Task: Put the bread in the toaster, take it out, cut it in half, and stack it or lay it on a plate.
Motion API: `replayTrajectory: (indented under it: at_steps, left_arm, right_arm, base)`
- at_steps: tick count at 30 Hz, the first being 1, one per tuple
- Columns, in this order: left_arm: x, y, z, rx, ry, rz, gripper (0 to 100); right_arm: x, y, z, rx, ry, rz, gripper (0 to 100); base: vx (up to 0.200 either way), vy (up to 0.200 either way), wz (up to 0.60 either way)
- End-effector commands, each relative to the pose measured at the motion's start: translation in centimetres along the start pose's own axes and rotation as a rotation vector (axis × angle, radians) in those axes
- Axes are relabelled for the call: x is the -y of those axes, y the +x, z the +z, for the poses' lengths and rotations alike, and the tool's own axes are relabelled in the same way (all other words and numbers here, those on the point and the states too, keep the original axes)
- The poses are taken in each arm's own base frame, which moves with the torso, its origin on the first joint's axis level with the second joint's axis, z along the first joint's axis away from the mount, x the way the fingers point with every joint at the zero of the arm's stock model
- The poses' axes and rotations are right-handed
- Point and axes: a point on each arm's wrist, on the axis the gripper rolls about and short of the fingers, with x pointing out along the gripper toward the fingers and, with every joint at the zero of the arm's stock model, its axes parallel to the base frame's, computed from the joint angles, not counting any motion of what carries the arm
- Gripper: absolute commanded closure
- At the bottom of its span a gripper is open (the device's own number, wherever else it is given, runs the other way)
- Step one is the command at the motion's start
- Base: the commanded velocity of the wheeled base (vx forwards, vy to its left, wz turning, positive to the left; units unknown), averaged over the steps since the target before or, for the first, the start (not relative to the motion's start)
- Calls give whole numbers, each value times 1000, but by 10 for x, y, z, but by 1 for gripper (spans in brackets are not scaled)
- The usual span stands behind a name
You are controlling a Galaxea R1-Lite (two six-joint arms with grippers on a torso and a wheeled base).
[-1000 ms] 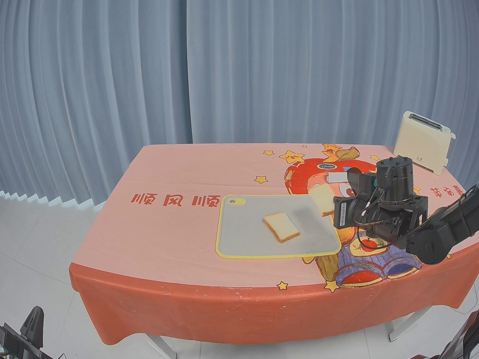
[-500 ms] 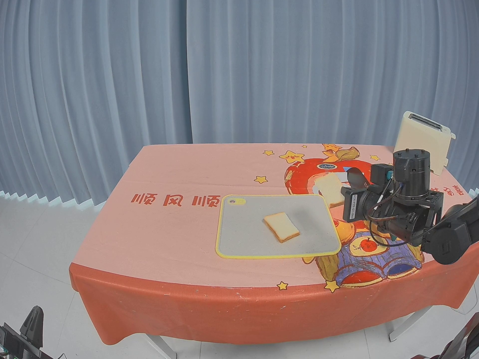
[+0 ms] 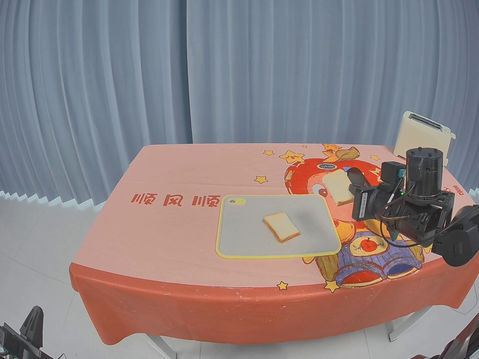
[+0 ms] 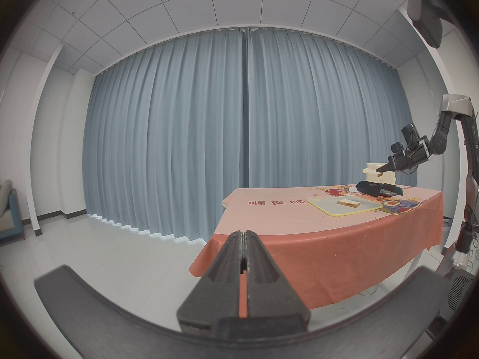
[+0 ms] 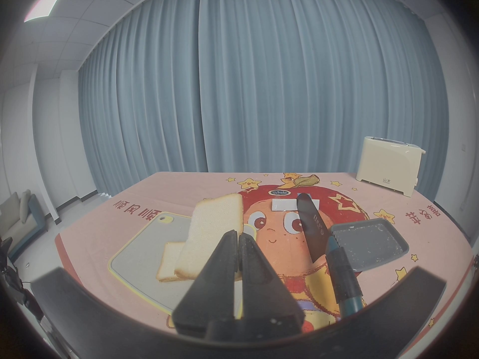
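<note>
Over the right of the orange-clothed table (image 3: pixel 189 175): loading step in hand

The right gripper (image 3: pixel 352 179) is clamped on one edge of a pale, brown-crusted slice of bread (image 3: pixel 339 187). It holds the slice in the air between the grey, yellow-rimmed cutting board (image 3: pixel 249 235) and the cream, boxy toaster (image 3: pixel 421 140). Loading should go best with the slice squared to the top slot, lowered straight, and released only once inside. The left gripper (image 4: pixel 243 238), closed on nothing, hangs low, well apart from the table.
</note>
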Motion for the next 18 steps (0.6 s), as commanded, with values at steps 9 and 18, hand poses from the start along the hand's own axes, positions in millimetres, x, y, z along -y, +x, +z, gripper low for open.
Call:
replayTrajectory:
  at_steps: [9, 18]
  left_arm:
    - [0, 1, -3, -12, -12, 4, 100]
    - [0, 1, -3, -12, -21, 5, 100]
  right_arm:
    - [2, -10, 8, 36, 11, 5, 100]
    - [2, -11, 6, 31, 10, 1, 100]
  base:
    - [0, 0, 0]
    - [0, -200, 0]
